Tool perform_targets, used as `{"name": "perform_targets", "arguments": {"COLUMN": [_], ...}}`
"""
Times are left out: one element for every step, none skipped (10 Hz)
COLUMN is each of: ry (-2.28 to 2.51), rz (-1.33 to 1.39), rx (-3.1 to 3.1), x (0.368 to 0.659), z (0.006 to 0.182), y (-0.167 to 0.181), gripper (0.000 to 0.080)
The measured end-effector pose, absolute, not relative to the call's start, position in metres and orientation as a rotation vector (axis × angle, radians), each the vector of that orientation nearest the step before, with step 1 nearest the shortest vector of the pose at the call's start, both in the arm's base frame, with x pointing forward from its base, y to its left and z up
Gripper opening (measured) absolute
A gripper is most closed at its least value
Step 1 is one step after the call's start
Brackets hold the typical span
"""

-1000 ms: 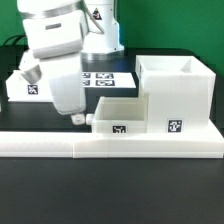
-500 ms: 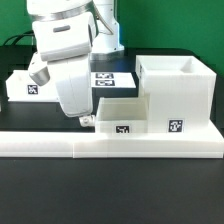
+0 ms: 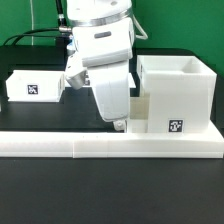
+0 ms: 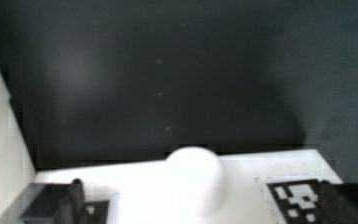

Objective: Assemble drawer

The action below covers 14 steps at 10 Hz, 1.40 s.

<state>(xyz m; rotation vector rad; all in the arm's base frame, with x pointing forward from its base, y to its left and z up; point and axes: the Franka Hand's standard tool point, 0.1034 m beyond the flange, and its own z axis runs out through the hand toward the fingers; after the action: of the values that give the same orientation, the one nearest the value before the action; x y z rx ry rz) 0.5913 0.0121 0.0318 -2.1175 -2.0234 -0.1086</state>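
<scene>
The drawer's tall white shell (image 3: 176, 92) stands at the exterior view's right, with a square tag on its front. One small white tray (image 3: 35, 85) with a tag lies at the left. A second tray (image 3: 141, 110) sits against the shell, mostly slid into it. The gripper hangs low in front of that tray, tilted, open and holding nothing. In the wrist view the second tray's white knob (image 4: 194, 176) shows between two black fingers, on a white surface that bears a tag (image 4: 311, 200).
A long low white rail (image 3: 110, 146) runs along the front of the black table (image 3: 40, 115). Black cables (image 3: 35, 36) trail at the back left behind the arm. In the wrist view most of the frame is dark table (image 4: 158, 80).
The arm has swung from above the left tray toward the exterior view's right. It has pushed the middle tray mostly into the shell and now covers the tagged board behind. The jaws stayed open.
</scene>
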Motion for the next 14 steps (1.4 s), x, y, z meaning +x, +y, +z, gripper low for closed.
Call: {"name": "perform_targets", "arguments": {"ry": [-1.992, -1.99, -1.99, -1.995, -2.026, -2.038, -2.051, -2.074, -2.09, -2.093, -2.087, -2.083, -2.076, -2.074], "rz": [-0.107, -0.106, -0.103, -0.098, -0.087, -0.071, -0.06, -0.046, -0.024, -0.014, -0.014, -0.014, -0.013, -0.012], "rx": [-2.153, -2.154, -2.15, -2.135, -2.115, -2.099, -2.063, -2.018, -1.984, -1.966, -1.972, -1.976, -1.983, -1.984], "x": [0.591, 0.59, 0.59, 0.589, 0.59, 0.591, 0.591, 0.592, 0.592, 0.592, 0.592, 0.592, 0.593, 0.592], "z": [0.032, 0.031, 0.03, 0.028, 0.027, 0.028, 0.029, 0.029, 0.029, 0.031, 0.032, 0.033, 0.033, 0.032], "y": [0.007, 0.007, 0.008, 0.013, 0.015, 0.016, 0.02, 0.021, 0.02, 0.02, 0.021, 0.023, 0.024, 0.023], "gripper": [0.0649, 0.0649, 0.0649, 0.0649, 0.0649, 0.0649, 0.0649, 0.0649, 0.0649, 0.0649, 0.0649, 0.0649, 0.0649, 0.0649]}}
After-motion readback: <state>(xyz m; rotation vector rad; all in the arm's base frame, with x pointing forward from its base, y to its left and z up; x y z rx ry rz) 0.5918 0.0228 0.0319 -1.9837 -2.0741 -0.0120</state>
